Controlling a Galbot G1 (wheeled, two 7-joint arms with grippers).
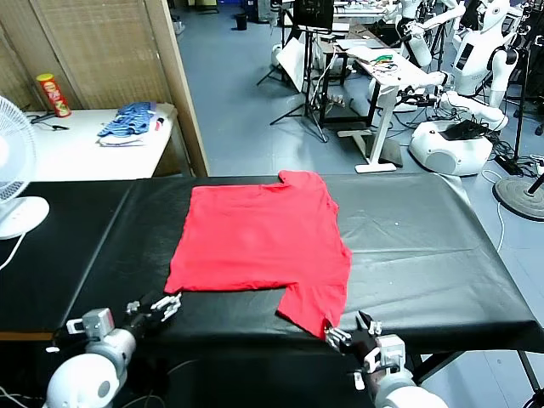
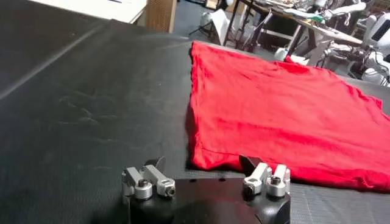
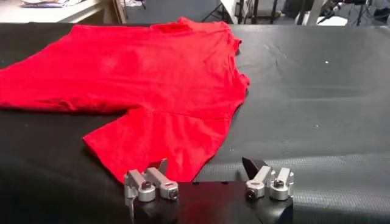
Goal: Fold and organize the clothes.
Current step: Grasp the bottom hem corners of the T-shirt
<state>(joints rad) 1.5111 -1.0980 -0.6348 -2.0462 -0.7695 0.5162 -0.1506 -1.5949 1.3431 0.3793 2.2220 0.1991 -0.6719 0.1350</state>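
- Lying flat on the black table (image 1: 425,246), the red T-shirt (image 1: 259,238) is spread plain side up, one sleeve (image 1: 314,306) reaching the near edge; probably laid out for folding.
- Left gripper (image 1: 167,304): jaws wide, empty, just beside the shirt's near-left corner, seemingly ready to pinch it.
- Right gripper (image 1: 353,330): jaws wide, empty, at the near edge beside that sleeve.

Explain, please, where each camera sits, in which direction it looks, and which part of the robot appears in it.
Head view: from the robot's head, forward and down at the black table with the red T-shirt; both open claws show, left claw, right claw.
Left wrist view: behind the left claw, facing the shirt's hem corner.
Right wrist view: behind the right claw, facing the near sleeve.
Shared: all views show the shirt.
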